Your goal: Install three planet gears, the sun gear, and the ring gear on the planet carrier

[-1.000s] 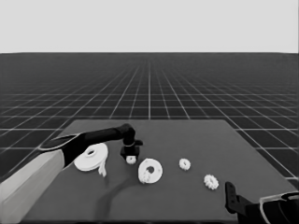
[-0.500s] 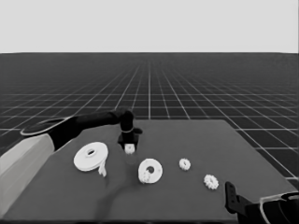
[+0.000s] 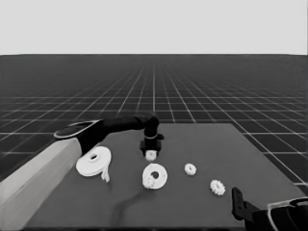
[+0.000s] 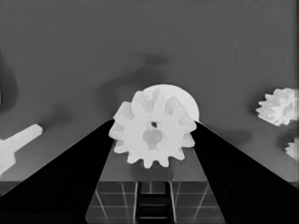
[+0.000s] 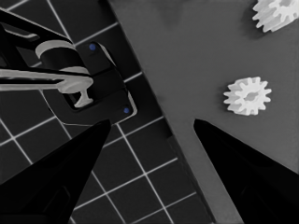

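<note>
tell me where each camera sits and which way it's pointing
Head view: above the near edge, looking across the table to the horizon; left arm reaches in, right gripper waits at the lower right.
Left wrist view: on the left arm, looking past its fingers at the held gear.
Right wrist view: over the table corner and floor grid.
Shared: the held gear.

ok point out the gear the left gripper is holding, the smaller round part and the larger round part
held gear (image 4: 153,135), left wrist view, its toothed face by the centre hole
smaller round part (image 3: 160,175), head view, flat face right of its hole
larger round part (image 3: 86,164), head view, rim left of its hole
</note>
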